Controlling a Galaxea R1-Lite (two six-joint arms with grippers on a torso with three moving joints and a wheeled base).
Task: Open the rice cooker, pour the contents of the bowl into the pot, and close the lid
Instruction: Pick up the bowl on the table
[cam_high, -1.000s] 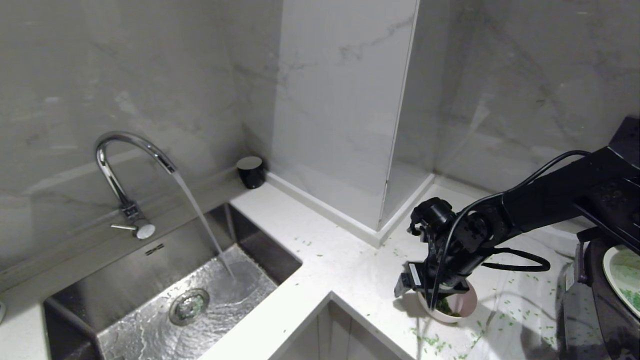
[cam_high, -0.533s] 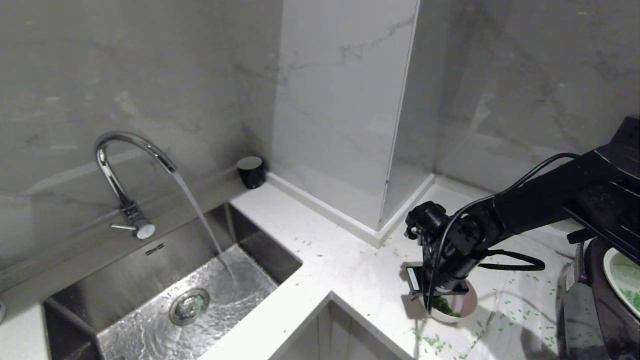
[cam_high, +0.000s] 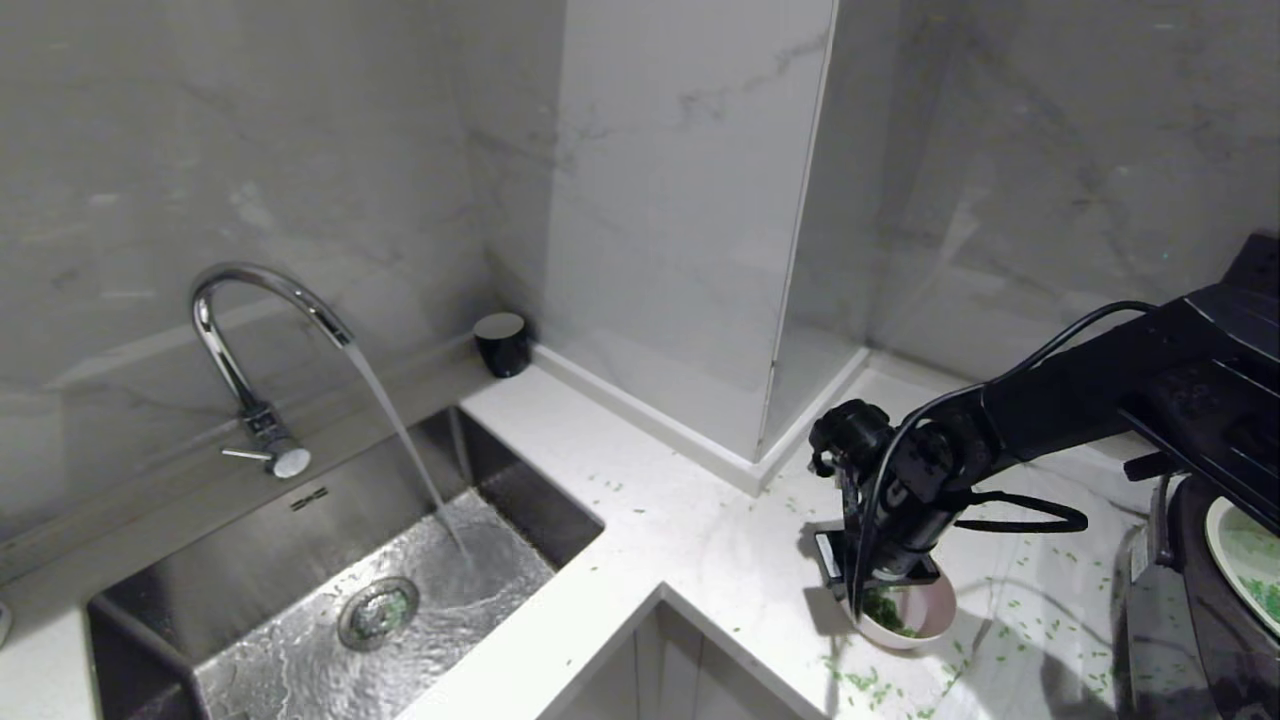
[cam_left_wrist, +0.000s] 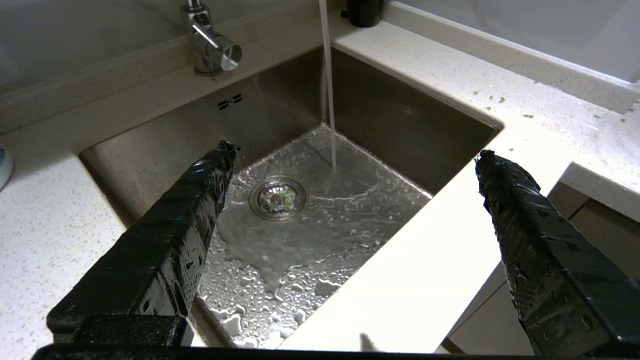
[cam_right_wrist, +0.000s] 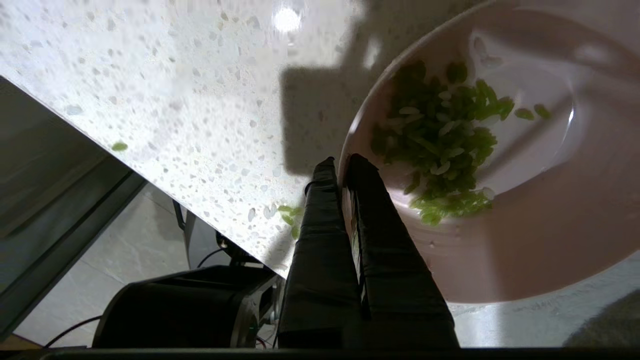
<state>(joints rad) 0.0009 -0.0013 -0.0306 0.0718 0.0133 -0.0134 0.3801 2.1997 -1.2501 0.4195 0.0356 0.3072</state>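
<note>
one bowl (cam_high: 908, 612) is sitting on the white counter (cam_high: 690, 540), between the counter's front edge and the rice cooker (cam_high: 1200, 610) at the right edge of the head view. it is small and round, pale pink outside and inside, and it is tilting slightly. one clump of green grain-like contents (cam_right_wrist: 442, 145) is lying inside it, with many loose green grains scattered on the counter around it. one pot (cam_high: 1245, 555) is standing open in the rice cooker, its pale inside flecked with green.

the right gripper (cam_right_wrist: 342, 167) is pointing straight down at the bowl's near rim, its arm reaching in from the right. its two fingers are pinching the rim, one inside and one outside.

the left gripper (cam_left_wrist: 352, 155) is hanging over the one sink (cam_left_wrist: 400, 125), its two fingers spread wide and holding nothing. one faucet (cam_high: 250, 340) is running water into the sink. one small black cylinder (cam_high: 501, 343) is standing at the wall.
</note>
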